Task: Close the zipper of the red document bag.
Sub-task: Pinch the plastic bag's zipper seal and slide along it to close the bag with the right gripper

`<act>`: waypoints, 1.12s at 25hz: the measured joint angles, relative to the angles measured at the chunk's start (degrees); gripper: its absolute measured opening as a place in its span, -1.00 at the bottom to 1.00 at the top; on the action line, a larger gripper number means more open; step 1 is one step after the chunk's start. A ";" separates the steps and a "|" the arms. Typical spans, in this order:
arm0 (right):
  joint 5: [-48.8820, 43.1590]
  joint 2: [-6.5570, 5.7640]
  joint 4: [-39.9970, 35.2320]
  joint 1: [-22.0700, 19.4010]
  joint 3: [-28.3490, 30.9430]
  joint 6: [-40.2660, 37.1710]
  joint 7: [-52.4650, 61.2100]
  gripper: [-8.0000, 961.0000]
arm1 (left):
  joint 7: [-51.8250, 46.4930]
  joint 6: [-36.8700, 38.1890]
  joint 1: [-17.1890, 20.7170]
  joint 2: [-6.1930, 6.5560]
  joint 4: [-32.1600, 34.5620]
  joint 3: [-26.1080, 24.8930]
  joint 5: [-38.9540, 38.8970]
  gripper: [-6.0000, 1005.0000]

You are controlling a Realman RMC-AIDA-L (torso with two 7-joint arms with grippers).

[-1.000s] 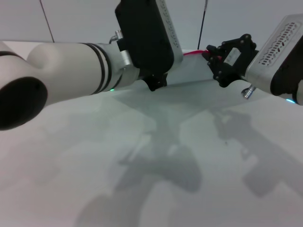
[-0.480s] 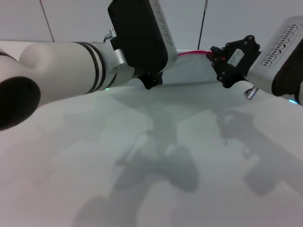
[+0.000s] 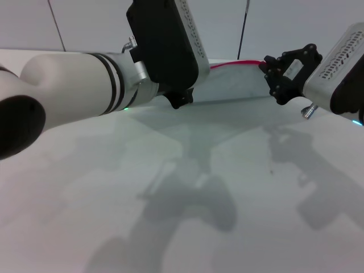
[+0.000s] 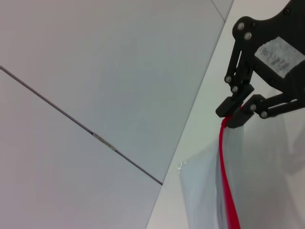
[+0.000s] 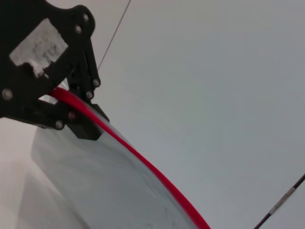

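Head view: right end effector (image 3: 272, 74) pinching zipper (image 3: 236, 63)

bright red zipper (image 3: 236, 63), translucent pale-blue red document bag (image 3: 239, 85), black right gripper (image 3: 268, 68)

Right gripper slides along the zipper

The right gripper (image 3: 272, 69) has moved toward the frame's right edge, exposing more zipper (image 3: 236, 62).

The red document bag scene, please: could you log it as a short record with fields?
bag: red document bag, translucent, held up off the table
zipper: zipper along the bag's top edge
right gripper: right gripper shut on the zipper
left gripper: left gripper at the bag's other end, grip hidden
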 joint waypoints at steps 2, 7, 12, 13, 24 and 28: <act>0.00 0.00 0.27 0.00 0.04 0.25 -0.04 -0.83 | 0.01 0.01 0.01 0.00 0.00 -0.01 0.00 -0.88; -0.01 0.00 0.45 0.00 0.10 0.31 -0.14 -0.83 | 0.02 0.01 0.10 0.00 0.00 -0.06 0.00 -0.88; -0.76 0.00 0.86 0.00 0.47 0.45 -0.09 -0.83 | 0.24 0.01 0.09 0.00 -0.02 -0.10 0.00 -0.88; -1.13 0.00 0.96 0.00 0.54 0.52 -0.01 -0.83 | 0.26 0.01 0.09 0.00 -0.08 -0.11 0.00 -0.88; -1.58 -0.01 0.83 0.15 0.56 1.04 0.07 -0.84 | 0.55 0.01 0.09 0.00 -0.65 -0.63 0.00 -0.88; -1.58 0.00 0.76 0.26 0.43 1.09 0.06 -0.84 | 0.55 0.00 0.09 0.00 -0.67 -0.63 0.00 -0.88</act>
